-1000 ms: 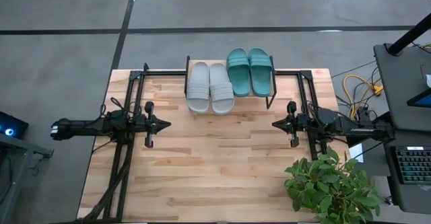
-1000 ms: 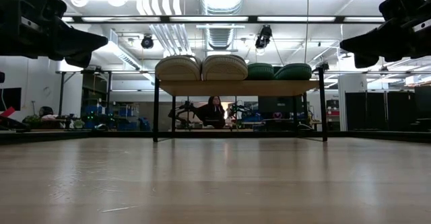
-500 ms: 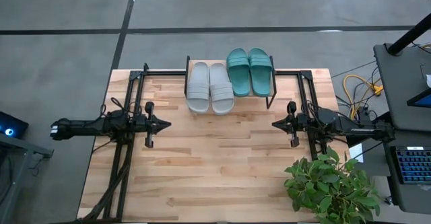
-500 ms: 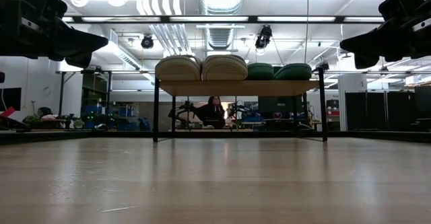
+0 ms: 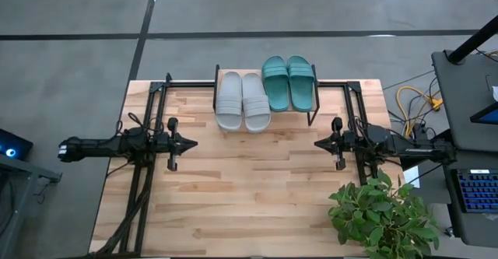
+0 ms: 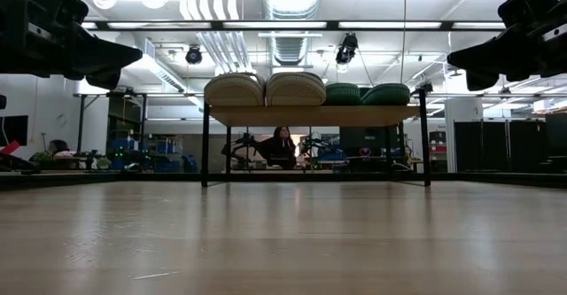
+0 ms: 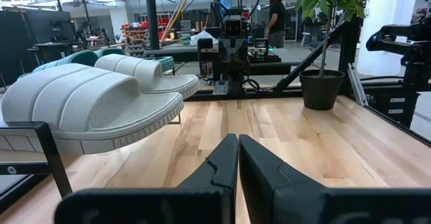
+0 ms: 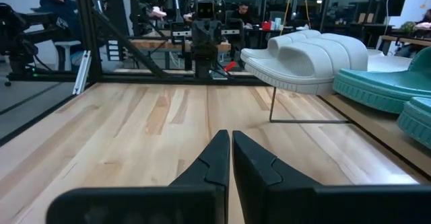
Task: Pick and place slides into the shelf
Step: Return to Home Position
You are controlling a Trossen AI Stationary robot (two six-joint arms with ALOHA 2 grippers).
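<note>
All the slides lie on the shelf (image 5: pixel 266 110) at the table's far middle. The light grey pair (image 5: pixel 242 101) sits on the shelf's left half, toes overhanging its near edge. The teal-green pair (image 5: pixel 288 82) sits on its right half. In the low view the grey pair (image 6: pixel 265 89) and the teal pair (image 6: pixel 368 94) rest soles down on the wood plank (image 6: pixel 312 115). My left gripper (image 5: pixel 194 142) hovers shut over the table's left part, pointing right. My right gripper (image 5: pixel 316 143) hovers shut over the right part, pointing left. Both stay nearer than the shelf.
A potted plant (image 5: pixel 385 216) stands at the table's near right corner, close to my right arm. Black frame rails (image 5: pixel 156 103) run along both sides of the table. Bare wood (image 5: pixel 249 189) lies between the grippers. People (image 6: pixel 282 144) show in the room behind.
</note>
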